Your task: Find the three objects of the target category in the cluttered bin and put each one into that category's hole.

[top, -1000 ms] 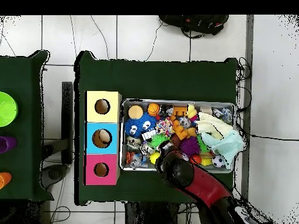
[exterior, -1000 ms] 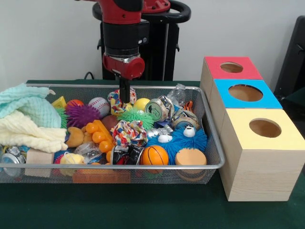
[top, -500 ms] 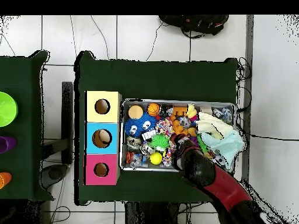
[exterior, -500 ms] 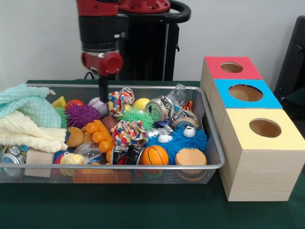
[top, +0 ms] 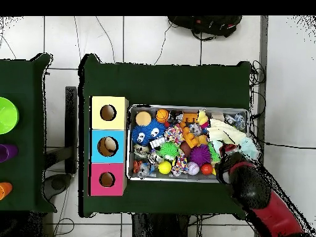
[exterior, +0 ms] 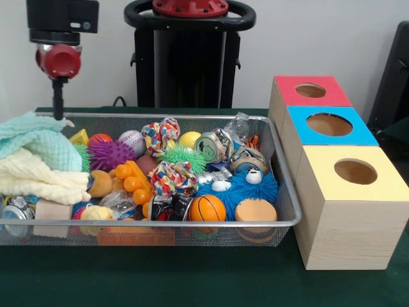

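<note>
While the ducks sit low among the clutter, one yellow duck (exterior: 96, 213) shows at the basket's (exterior: 192, 223) front rim near the wooden block (exterior: 52, 212), and an orange-tinted one (exterior: 101, 183) lies just beside the pale yellow towel (exterior: 38, 176). Over the basket's far corner, above the mint cloth (exterior: 35, 137), hangs the gripper (exterior: 59, 112); its thin dark tip looks pinched together and holds nothing, clear of the cloth. Both ducks lie nearer the camera than the tip, well apart from it. At the opposite end, past the blue and yellow boxes, stands the red-topped box with its hole (exterior: 310, 90), unobstructed.
</note>
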Robot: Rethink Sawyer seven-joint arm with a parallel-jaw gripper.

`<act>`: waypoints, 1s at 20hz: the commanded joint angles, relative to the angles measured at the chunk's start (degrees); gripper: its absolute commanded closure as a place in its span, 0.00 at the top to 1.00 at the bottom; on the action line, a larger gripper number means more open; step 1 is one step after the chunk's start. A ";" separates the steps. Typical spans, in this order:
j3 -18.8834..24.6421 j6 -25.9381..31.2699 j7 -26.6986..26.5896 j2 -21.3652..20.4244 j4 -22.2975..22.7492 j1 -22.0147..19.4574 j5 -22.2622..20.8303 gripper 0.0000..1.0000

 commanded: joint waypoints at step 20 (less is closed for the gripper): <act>0.79 -3.81 9.66 6.08 -6.31 9.50 1.66 1.00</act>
